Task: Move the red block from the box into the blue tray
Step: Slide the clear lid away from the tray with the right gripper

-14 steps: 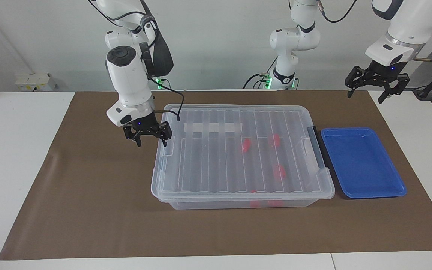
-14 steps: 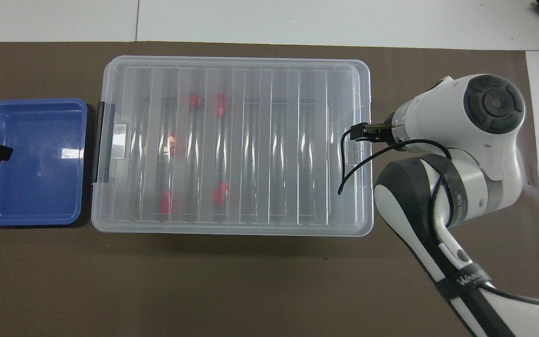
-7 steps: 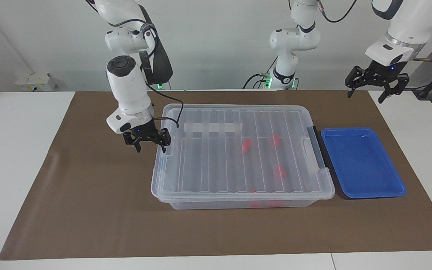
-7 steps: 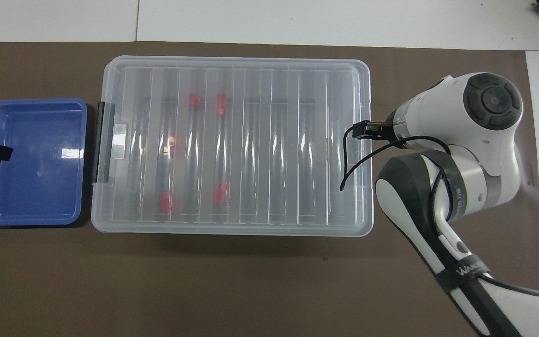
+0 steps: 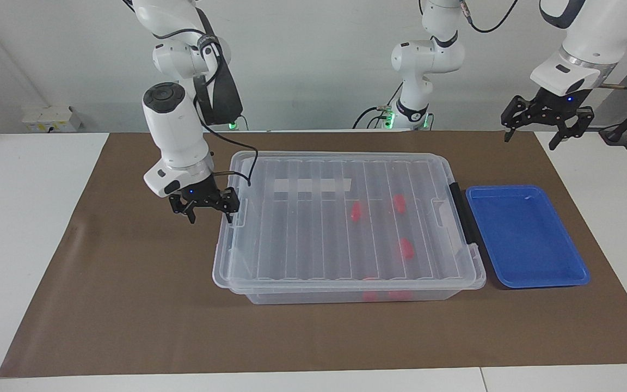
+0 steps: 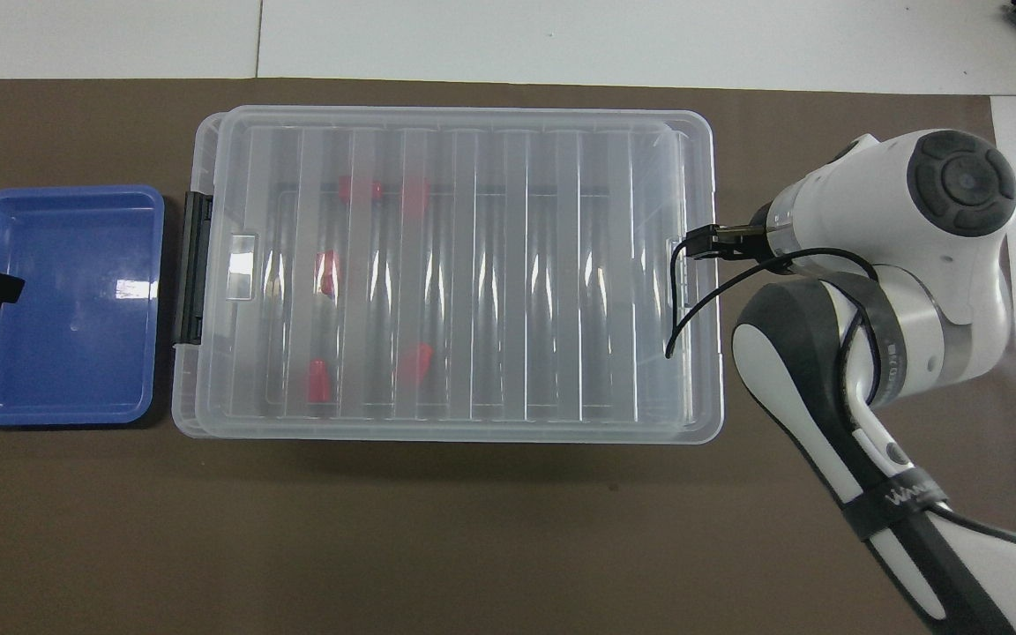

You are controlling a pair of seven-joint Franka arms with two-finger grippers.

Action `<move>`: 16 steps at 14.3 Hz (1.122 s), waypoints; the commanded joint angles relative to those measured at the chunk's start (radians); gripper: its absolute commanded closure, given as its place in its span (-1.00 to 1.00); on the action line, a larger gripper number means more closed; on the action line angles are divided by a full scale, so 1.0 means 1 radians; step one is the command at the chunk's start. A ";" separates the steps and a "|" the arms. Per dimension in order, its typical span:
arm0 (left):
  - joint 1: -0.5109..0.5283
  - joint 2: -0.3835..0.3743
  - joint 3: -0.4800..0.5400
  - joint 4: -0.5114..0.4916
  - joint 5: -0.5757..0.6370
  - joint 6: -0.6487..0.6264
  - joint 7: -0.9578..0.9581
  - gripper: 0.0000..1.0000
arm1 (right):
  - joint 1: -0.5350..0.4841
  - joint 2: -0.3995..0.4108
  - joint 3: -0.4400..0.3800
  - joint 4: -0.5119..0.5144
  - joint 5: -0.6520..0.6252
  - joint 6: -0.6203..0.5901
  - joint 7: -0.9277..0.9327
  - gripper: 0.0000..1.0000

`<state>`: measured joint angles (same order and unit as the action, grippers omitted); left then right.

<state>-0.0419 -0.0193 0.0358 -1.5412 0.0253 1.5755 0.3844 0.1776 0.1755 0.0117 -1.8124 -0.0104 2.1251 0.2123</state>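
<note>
Dragged toward the right arm's end of the worktop, the ribbed lid now overhangs the box at that end, and the right tool has travelled with it. Its fingers stand apart, one fingertip against the lid's end rim. Five red blocks lie inside the box under the lid, toward the left arm's end. The blue tray sits just beside the box's black handle. The left tool, fingers apart and holding nothing, waits in the air over the brown mat, by the tray's end of the worktop.
</note>
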 commanded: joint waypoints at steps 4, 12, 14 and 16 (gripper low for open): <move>0.007 -0.028 -0.002 -0.034 0.001 0.015 0.004 -1.00 | -0.082 0.001 0.008 -0.001 0.000 -0.005 -0.152 -0.95; 0.000 -0.030 -0.002 -0.036 0.001 -0.012 -0.002 -1.00 | -0.194 0.001 0.007 -0.007 0.000 -0.014 -0.316 -0.95; 0.000 -0.030 -0.005 -0.037 0.001 -0.005 -0.059 -1.00 | -0.214 0.001 0.007 -0.007 0.000 -0.020 -0.356 -0.95; -0.009 -0.030 -0.008 -0.036 0.001 -0.005 -0.184 -1.00 | -0.236 0.001 0.007 -0.008 0.000 -0.022 -0.395 -0.95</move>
<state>-0.0436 -0.0216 0.0323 -1.5473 0.0253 1.5650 0.2960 -0.0302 0.1761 0.0094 -1.8143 -0.0103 2.1127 -0.1339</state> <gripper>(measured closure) 0.000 0.022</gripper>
